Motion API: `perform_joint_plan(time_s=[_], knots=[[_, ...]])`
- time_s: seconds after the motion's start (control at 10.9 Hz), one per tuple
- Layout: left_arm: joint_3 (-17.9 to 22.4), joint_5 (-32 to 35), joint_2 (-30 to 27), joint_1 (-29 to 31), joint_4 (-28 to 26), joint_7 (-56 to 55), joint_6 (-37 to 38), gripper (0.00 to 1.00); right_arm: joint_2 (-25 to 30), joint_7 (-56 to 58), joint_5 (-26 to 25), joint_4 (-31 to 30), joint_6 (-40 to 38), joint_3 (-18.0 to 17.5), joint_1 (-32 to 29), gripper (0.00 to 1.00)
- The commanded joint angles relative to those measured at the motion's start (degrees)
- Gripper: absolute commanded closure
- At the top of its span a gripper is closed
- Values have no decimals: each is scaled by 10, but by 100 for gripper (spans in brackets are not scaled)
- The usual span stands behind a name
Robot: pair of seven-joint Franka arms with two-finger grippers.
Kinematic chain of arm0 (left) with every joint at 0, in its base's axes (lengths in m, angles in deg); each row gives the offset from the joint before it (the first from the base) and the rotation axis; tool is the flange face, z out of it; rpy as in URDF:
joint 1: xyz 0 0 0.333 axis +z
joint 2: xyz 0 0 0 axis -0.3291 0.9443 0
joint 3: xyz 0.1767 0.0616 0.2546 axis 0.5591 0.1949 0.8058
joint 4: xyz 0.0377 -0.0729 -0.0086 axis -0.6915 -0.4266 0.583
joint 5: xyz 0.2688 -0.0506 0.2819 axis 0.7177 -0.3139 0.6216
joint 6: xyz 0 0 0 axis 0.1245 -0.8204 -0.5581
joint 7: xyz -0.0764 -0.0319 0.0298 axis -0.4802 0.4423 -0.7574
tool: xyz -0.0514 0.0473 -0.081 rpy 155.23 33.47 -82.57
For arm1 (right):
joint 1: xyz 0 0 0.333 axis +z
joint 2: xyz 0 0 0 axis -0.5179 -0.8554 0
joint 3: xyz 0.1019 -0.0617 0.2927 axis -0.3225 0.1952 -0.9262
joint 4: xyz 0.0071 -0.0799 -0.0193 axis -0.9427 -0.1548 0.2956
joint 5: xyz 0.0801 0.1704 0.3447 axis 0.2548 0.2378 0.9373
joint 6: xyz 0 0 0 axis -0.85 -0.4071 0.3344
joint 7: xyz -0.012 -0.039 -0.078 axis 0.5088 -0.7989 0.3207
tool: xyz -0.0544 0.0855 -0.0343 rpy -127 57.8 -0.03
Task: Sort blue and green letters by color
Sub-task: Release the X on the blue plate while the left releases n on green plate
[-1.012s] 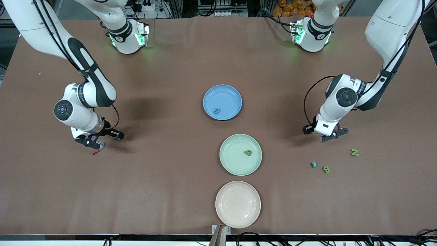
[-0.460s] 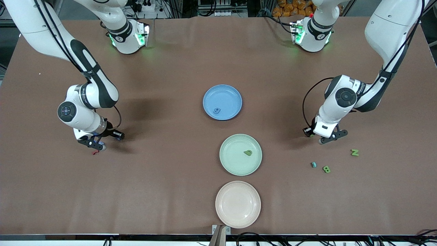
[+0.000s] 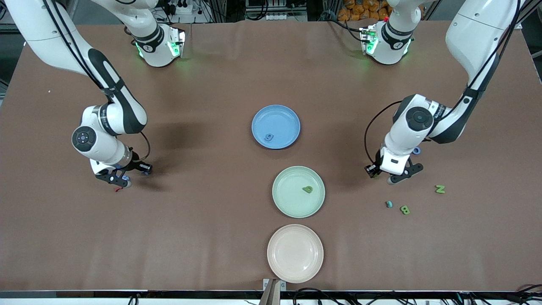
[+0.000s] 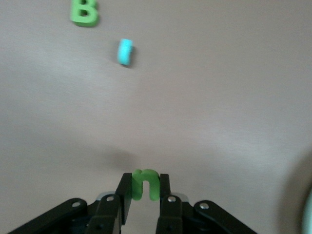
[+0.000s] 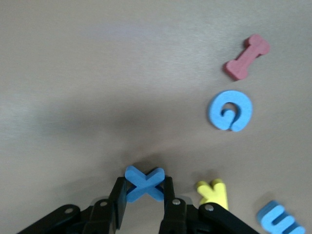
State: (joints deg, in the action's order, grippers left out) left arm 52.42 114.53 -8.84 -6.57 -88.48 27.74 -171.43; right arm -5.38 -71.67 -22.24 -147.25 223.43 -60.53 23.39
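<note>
Your left gripper [image 4: 145,195] is clamped on a green letter [image 4: 145,184] above the worktop [image 3: 211,203], right gripper [image 5: 145,197] on the blue x [image 5: 144,183]. One letter sits in each of two plates: blue plate [image 3: 292,114] at 12 o'clock of the green plate [image 3: 281,199]. B [image 3: 405,209], N [image 3: 440,189], G [image 5: 230,110] wait.

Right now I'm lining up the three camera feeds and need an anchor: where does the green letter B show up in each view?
Front view: the green letter B lies on the table toward the left arm's end, nearer the camera than the green N.
Left wrist view: the same B at the frame's edge.
Right wrist view: not in it.
Shared landmark: the small teal piece beside it.
</note>
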Motion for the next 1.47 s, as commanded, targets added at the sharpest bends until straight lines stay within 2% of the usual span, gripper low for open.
perform_joint_plan(time_s=[0.0, 0.28, 0.55, 0.74, 1.01, 1.1, 1.2, 1.29, 1.38], knots=[[1, 9, 68, -74, 85, -111, 2, 100, 13, -117, -9, 47, -82, 4, 67, 100], [8, 11, 114, -136, 155, -207, 2, 100, 13, -260, -4, 73, -90, 3, 163, 100], [31, 10, 128, -183, 201, -261, 2, 100, 5, -417, 19, 121, -133, 1, 281, 100], [35, 10, 135, -211, 214, -280, 2, 100, -5, -484, 84, 163, -133, 1, 358, 100], [44, 12, 146, -253, 234, -323, 2, 100, -32, -591, 91, 201, -131, 1, 447, 100], [75, 13, 146, -281, 237, -337, 2, 81, -36, -608, 91, 201, -130, -1, 463, 95], [101, 16, 146, -305, 242, -336, 2, 1, -38, -624, 91, 201, -128, -2, 478, 73], [112, 17, 143, -314, 242, -336, 2, 0, -38, -631, 91, 200, -129, -4, 486, 49], [113, 18, 140, -309, 240, -335, 2, 0, -36, -635, 92, 199, -132, -12, 487, 16]])
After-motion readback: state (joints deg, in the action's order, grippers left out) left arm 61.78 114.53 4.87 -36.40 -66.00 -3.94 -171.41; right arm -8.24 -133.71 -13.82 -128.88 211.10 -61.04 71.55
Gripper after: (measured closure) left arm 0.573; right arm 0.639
